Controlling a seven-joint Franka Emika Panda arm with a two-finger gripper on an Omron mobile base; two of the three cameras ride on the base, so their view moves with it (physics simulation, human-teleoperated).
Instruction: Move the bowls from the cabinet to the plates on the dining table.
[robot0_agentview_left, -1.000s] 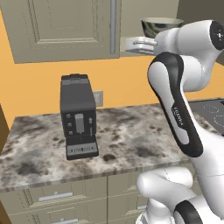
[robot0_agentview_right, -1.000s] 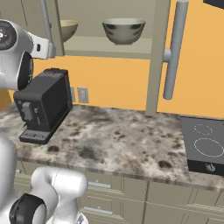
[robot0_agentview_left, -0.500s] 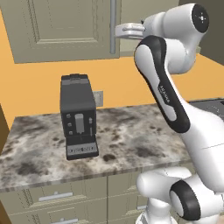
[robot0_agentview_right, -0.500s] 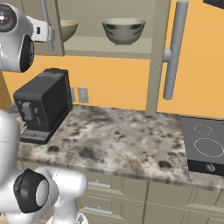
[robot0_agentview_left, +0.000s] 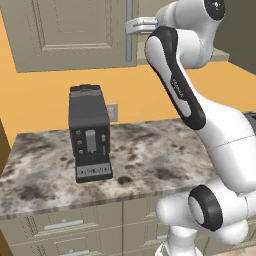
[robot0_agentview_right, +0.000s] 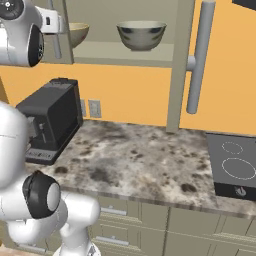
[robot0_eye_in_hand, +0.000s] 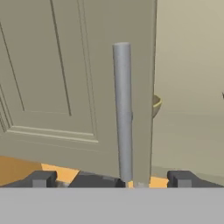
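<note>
- Nearest: speckled stone counter (robot0_agentview_right: 145, 160) w/ black coffee machine (robot0_agentview_left: 90, 132) at its left end and a cooktop (robot0_agentview_right: 235, 167) at its right; drawer units below. No task thing is seen on it.
- Above: gripper (robot0_eye_in_hand: 111, 178) is raised to cabinet (robot0_agentview_left: 70, 30) height, jaws spread wide, nothing held. In the hand view its tips sit either side of the silver bar handle (robot0_eye_in_hand: 123, 109) of the left door, not closed on it.
- Far, on the cabinet shelf: olive-tan bowl (robot0_agentview_right: 77, 34) is seen at left, partly hidden by the door edge; only a sliver of its rim is caught in the hand view.
- Marbled grey bowl (robot0_agentview_right: 141, 35) stands to its right, apart from it, upright and fully exposed.
- Handling (judged): both look rigid, ceramic-like, smooth, so prob. slippery and chip-prone; weight modest.
- Hold is best taken on the rim wall, one finger inside, one outside; the body looks too wide for a span across.
- The marbled one is the easier reach; the olive one is crowded by the door, clearance possibly tight – hard to tell from here.
</note>
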